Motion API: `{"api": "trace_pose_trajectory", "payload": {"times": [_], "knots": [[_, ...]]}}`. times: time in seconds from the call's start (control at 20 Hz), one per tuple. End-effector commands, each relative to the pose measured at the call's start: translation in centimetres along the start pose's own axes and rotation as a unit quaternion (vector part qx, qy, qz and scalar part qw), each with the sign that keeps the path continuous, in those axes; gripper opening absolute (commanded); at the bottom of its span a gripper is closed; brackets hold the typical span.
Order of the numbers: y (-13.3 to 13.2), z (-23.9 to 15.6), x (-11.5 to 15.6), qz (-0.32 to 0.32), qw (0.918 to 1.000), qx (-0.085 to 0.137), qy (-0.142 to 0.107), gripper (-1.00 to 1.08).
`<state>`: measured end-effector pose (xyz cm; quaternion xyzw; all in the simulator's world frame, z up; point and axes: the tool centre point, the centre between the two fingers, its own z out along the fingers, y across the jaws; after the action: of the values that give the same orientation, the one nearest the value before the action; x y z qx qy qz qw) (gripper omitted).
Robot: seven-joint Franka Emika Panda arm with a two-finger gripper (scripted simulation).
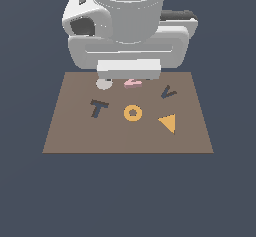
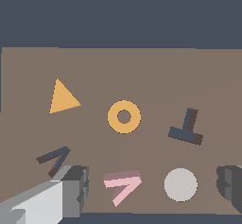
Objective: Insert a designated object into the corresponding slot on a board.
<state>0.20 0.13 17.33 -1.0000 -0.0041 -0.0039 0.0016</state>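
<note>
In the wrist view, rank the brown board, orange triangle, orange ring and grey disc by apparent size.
1. The flat brown square board, by far the largest.
2-4. The orange triangle, the orange ring and the grey disc look alike in size; the disc lies nearer the camera, so no ranking among them.

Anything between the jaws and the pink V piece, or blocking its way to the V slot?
Nothing visible. The pink V piece lies flat between the open jaws; the board from it to the V slot looks bare.

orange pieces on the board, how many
2: a ring mid-board, and a triangle toward the exterior view's right of it, below the V slot. The arm covers the board's far edge, possibly hiding more.
</note>
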Motion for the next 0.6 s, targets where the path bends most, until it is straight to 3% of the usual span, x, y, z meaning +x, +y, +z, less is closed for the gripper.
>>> {"api": "trace_pose_trajectory", "payload": {"times": [0.0, 0.55], "knots": [[0.00, 0.00, 0.00, 0.000, 1.0000, 0.000, 0.000, 1.00], [0.31, 0.95, -0.72, 0.044, 0.9990, 0.000, 0.000, 1.00]]}}
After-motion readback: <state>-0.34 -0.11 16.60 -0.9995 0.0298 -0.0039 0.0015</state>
